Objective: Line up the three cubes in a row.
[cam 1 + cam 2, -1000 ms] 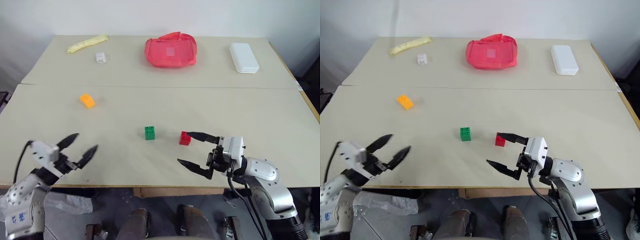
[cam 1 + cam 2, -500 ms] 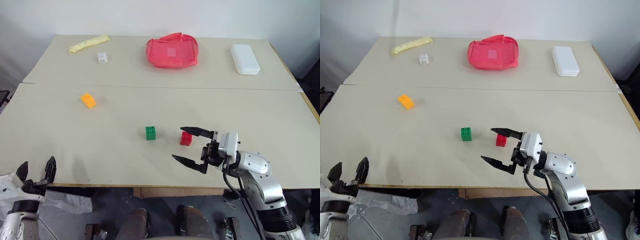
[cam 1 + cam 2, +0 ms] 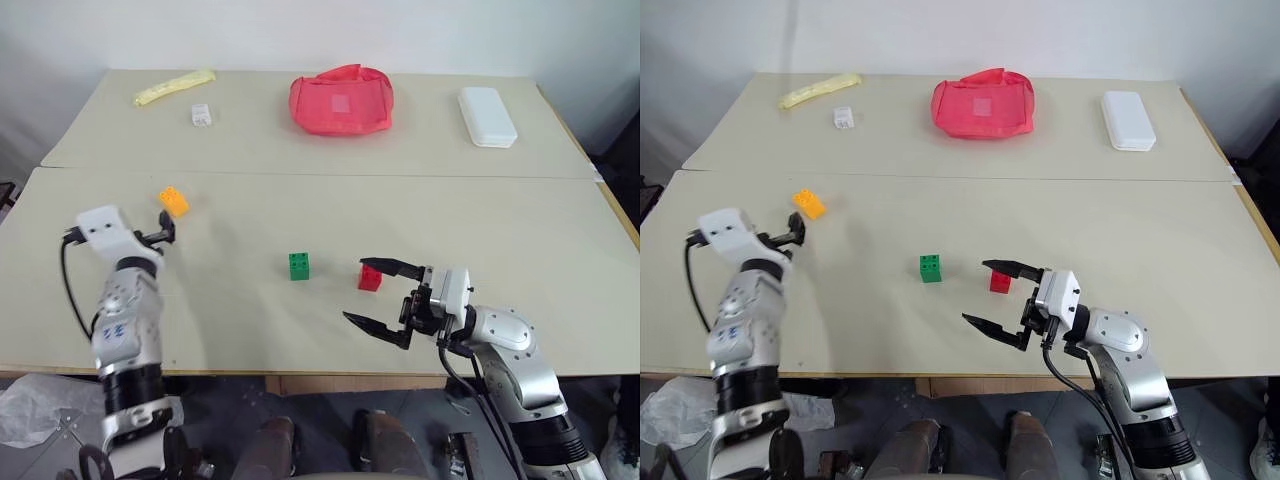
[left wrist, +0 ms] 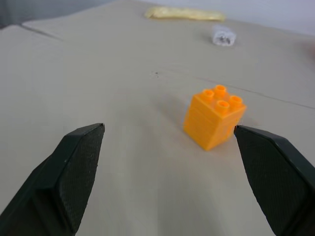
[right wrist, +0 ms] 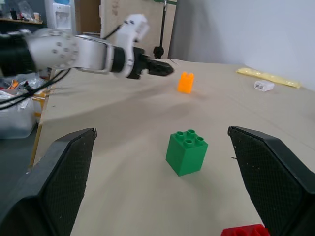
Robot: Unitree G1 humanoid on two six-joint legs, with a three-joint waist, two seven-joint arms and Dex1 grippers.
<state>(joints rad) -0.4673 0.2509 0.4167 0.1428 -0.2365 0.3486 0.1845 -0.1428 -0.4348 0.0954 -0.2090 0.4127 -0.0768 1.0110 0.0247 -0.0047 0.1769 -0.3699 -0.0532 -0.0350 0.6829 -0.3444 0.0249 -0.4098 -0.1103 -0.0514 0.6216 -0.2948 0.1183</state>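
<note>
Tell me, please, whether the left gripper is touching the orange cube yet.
Apart. The left wrist view shows the orange cube on the table ahead of the open left gripper, bare tabletop between it and both fingers.

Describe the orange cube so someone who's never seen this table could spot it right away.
On the near table, look toward its far left part, just in front of the open left gripper. The orange cube sits there alone and tilted, well away from the green cube and red cube.
</note>
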